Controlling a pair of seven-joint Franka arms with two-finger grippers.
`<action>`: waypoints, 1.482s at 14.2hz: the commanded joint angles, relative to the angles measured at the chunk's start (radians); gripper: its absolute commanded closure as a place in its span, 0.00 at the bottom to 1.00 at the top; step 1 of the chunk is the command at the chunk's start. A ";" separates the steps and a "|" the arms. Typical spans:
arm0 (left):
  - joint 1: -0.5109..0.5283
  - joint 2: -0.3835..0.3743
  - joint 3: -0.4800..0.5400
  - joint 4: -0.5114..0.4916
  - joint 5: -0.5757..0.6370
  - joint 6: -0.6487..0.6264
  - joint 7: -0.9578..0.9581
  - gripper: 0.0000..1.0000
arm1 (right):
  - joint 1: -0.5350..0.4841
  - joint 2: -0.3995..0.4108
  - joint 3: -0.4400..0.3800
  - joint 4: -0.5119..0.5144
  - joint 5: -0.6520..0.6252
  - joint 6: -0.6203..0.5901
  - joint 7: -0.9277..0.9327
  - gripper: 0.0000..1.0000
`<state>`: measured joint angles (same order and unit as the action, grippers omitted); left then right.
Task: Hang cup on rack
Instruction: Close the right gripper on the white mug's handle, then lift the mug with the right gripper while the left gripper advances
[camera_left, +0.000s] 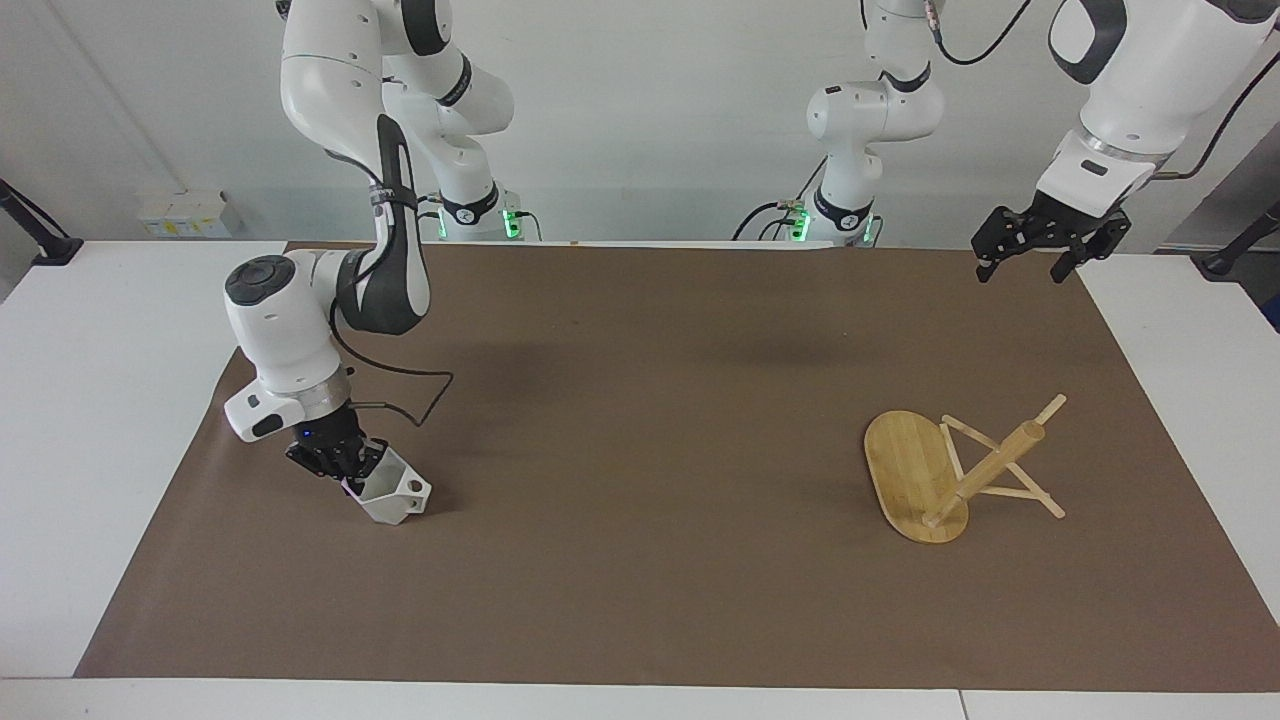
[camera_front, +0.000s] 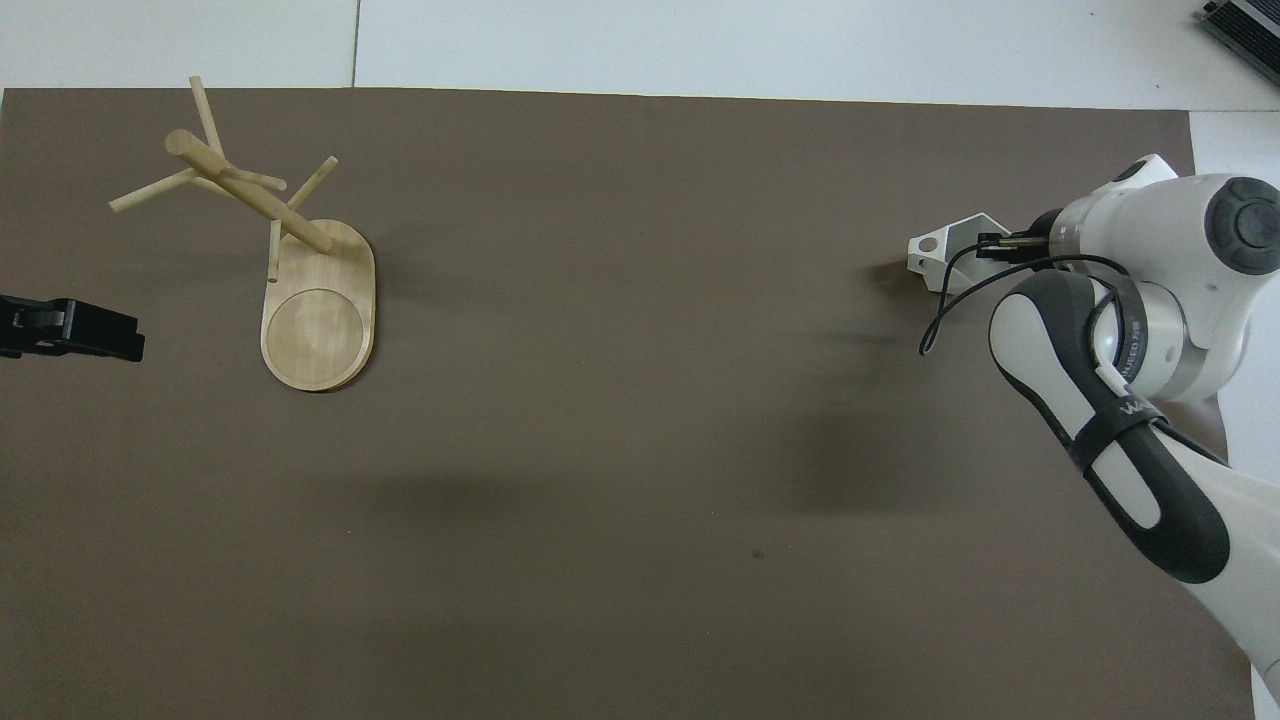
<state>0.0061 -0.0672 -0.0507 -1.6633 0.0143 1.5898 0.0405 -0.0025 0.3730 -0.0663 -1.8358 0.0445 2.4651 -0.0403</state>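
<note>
The white faceted cup (camera_left: 396, 494) is near the right arm's end of the brown mat, tilted, at or just above the mat. It also shows in the overhead view (camera_front: 946, 256). My right gripper (camera_left: 352, 468) is shut on the cup's rim wall and comes down onto it from above; it shows in the overhead view (camera_front: 996, 246) too. The bamboo rack (camera_left: 915, 468) is near the left arm's end, its post (camera_left: 990, 466) standing upright on its flat base. It shows in the overhead view (camera_front: 318, 312). My left gripper (camera_left: 1024, 266) waits open in the air over the mat.
The brown mat (camera_left: 640, 420) covers most of the white table (camera_left: 90, 400). The rack's thin pegs (camera_left: 1030, 490) stick out toward the left arm's end. A cable loops from the right wrist (camera_left: 420, 395).
</note>
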 joint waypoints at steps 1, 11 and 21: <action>-0.001 -0.014 0.005 -0.013 -0.010 -0.011 0.012 0.00 | -0.005 -0.009 0.003 0.009 0.000 -0.021 0.011 1.00; -0.001 -0.014 0.006 -0.013 -0.010 -0.011 0.012 0.00 | -0.005 -0.106 0.026 0.257 0.078 -0.492 0.011 1.00; 0.008 -0.014 0.006 -0.013 -0.010 -0.001 0.019 0.00 | -0.008 -0.166 0.043 0.476 0.167 -0.932 0.002 1.00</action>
<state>0.0065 -0.0672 -0.0504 -1.6633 0.0143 1.5898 0.0413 -0.0022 0.2036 -0.0273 -1.4181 0.1612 1.6055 -0.0364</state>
